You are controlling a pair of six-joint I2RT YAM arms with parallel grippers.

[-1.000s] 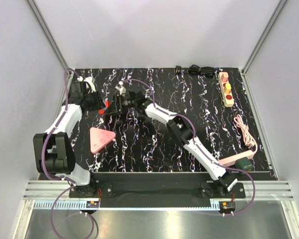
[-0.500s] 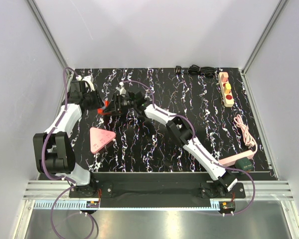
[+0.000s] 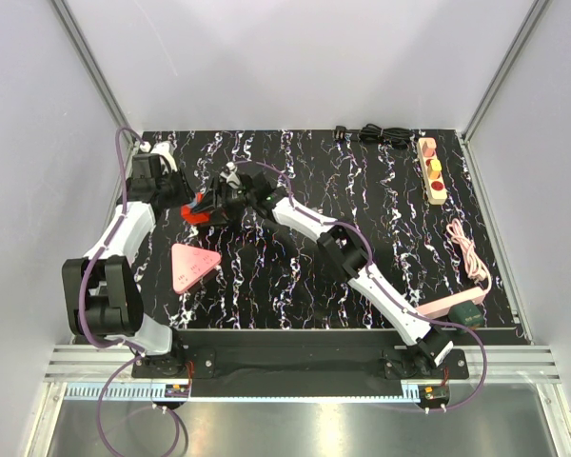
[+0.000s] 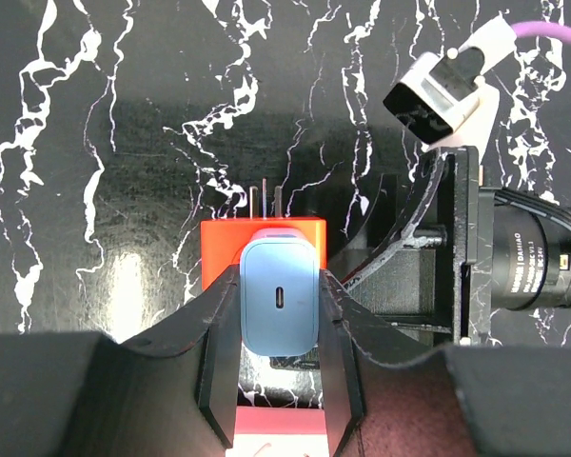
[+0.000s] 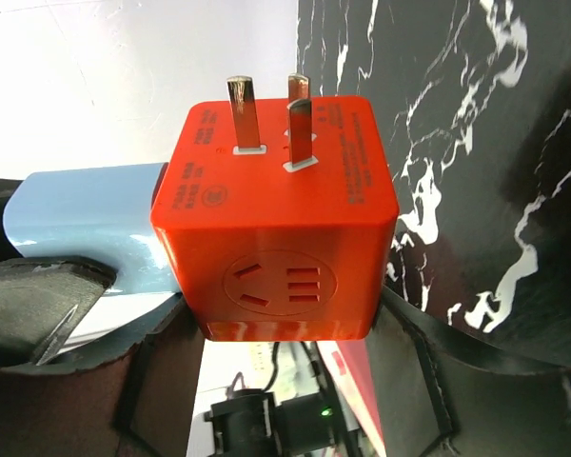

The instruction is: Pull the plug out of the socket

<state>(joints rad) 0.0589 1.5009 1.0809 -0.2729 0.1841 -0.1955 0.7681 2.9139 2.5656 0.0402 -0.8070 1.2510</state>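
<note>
Both arms had shifted leftward, exposing more of the orange cube (image 5: 276,209). We saw the left gripper (image 4: 278,295) clenching the blue plug (image 4: 279,314) and the right gripper (image 5: 276,328) grasping the orange cube; their joint was visible.

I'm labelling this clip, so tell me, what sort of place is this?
Probably a robot test cell, not a home: a left arm and right arm bolted at the edge of a black marble-patterned table, boxed in by plain white walls on aluminium posts.

A robot lab cell: white walls (image 3: 314,57), aluminium posts (image 3: 90,65) (black marbled tabletop (image 3: 266,286)).
</note>
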